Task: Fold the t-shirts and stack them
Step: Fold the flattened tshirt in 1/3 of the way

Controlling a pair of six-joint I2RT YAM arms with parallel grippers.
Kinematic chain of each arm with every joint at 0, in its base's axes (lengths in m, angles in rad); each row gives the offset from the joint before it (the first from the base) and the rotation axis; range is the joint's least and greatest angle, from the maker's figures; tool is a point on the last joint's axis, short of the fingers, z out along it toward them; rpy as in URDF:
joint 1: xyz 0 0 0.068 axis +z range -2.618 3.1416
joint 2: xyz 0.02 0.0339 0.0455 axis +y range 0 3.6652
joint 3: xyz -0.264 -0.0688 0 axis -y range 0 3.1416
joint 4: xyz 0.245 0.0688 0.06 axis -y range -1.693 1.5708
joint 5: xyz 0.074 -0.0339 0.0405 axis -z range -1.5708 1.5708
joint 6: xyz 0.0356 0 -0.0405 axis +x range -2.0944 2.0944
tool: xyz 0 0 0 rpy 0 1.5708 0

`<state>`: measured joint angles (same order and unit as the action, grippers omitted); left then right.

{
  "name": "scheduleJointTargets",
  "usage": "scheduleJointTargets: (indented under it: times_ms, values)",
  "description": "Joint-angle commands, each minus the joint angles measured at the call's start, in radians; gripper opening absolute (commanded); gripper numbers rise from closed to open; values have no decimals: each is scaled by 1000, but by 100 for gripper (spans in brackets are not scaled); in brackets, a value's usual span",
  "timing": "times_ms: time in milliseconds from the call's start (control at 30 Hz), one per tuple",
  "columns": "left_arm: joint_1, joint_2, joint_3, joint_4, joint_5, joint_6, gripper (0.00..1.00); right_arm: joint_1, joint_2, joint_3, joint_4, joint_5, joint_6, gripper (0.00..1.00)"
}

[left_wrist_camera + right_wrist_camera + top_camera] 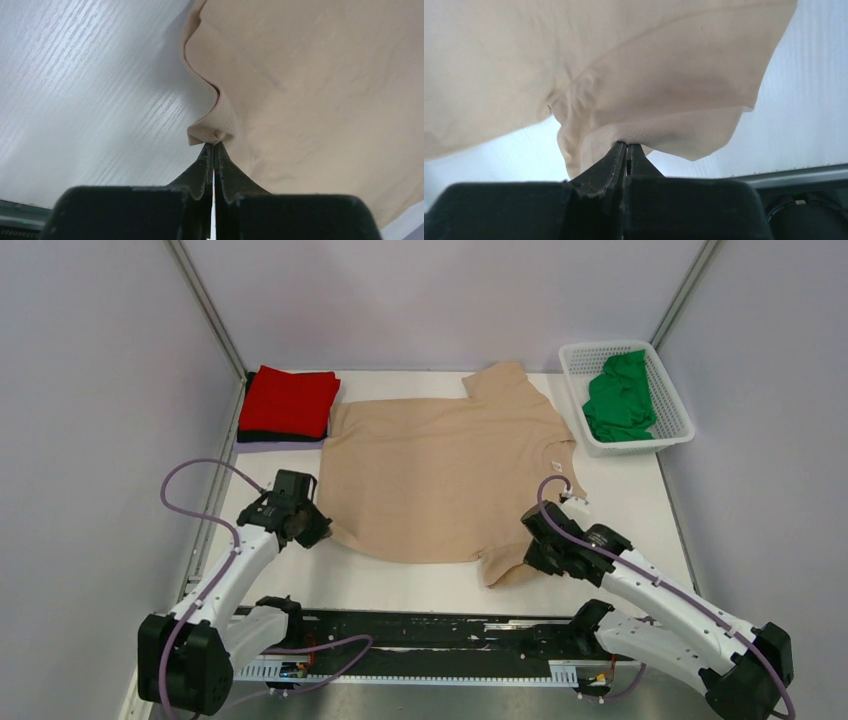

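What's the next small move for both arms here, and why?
Probably carry both pinched points together, already clear of the table, away from the near edge to fold the near side over. The left fingers are shut on the tan t-shirt at its near hem corner, the right fingers on its near sleeve. The rest lies flat, unfolded.

A white rectangular desk (640,510) with a faint wood-grain surface fills the enclosure. At its far right corner stands a white plastic lattice basket (645,446), set slightly askew. Pale grey wall panels (440,290) close in three sides, joined by slanting silver metal struts (205,305). A black mounting rail (440,632) runs along the near edge.
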<state>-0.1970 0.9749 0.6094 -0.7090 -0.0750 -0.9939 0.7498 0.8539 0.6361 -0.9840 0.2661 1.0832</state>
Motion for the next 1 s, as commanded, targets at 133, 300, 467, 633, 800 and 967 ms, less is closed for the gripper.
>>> scheduleJointTargets:
  times_ms: [133, 300, 467, 633, 800, 967]
  values:
    - [-1, 186, 169, 125, 7, 43, 0, -93, 77, 126, 240, 276, -222, 0]
    - [16, 282, 251, 145, -11, 66, 0, -217, 139, 161, 443, 221, -351, 0]
    - [47, 341, 308, 164, -30, 70, 0, -312, 224, 216, 582, 176, -475, 0]
    - [70, 405, 358, 191, -29, 85, 0, -397, 316, 277, 696, 105, -565, 0]
    - [92, 473, 401, 217, -33, 81, 0, -461, 418, 312, 819, -2, -610, 0]
    - [111, 564, 441, 249, -35, 88, 0, -505, 543, 358, 914, -61, -645, 0]
